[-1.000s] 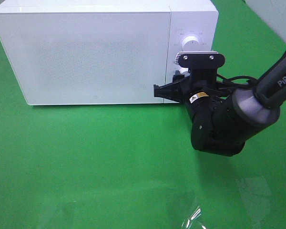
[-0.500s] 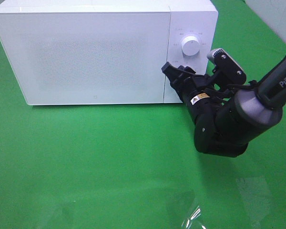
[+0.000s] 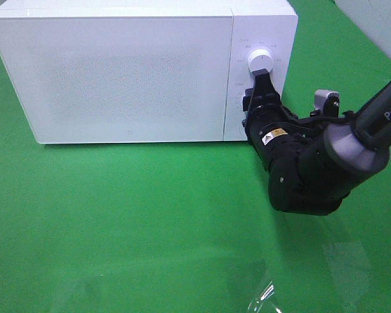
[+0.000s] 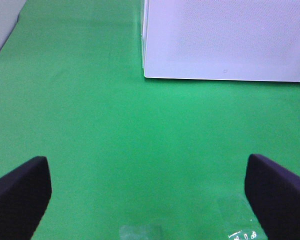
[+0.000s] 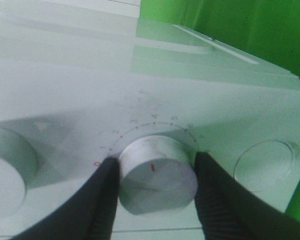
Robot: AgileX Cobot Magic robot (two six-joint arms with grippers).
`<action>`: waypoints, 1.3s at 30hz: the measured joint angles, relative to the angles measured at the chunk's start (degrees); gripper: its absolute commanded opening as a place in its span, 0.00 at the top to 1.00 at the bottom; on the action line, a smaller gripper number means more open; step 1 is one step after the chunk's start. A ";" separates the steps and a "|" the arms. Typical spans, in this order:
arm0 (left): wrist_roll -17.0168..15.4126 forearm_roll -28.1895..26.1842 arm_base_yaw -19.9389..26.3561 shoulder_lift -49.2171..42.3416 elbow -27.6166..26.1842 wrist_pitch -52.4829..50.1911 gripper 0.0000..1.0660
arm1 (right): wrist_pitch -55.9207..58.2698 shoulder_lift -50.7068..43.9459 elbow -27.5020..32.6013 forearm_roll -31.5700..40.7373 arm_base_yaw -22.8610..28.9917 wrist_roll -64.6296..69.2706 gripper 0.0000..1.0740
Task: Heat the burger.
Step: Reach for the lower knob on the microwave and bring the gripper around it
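Right gripper [image 5: 156,167] clasps a microwave [image 3: 277,39] dial [image 5: 157,180] (door [image 3: 117,78] closed).

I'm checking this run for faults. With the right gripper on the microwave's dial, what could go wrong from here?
The right gripper holds the dial by its smooth sides, so it may slip when it twists. A sideways push might also shift the microwave on the green cloth.

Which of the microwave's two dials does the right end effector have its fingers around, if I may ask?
The lower dial, red-marked, sits between the right end effector's fingers; the upper dial stands free above it.
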 measured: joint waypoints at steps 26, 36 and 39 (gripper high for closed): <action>0.00 0.00 0.00 0.00 0.00 0.00 0.09 | -0.11 0.00 0.00 -0.06 0.00 14.15 1.00; 0.00 0.00 0.00 0.00 0.00 0.00 0.09 | -0.11 0.00 0.00 -0.06 0.00 11.97 0.89; 0.00 0.00 0.00 0.00 0.00 0.00 0.09 | -0.11 0.00 0.00 -0.06 0.00 11.34 0.86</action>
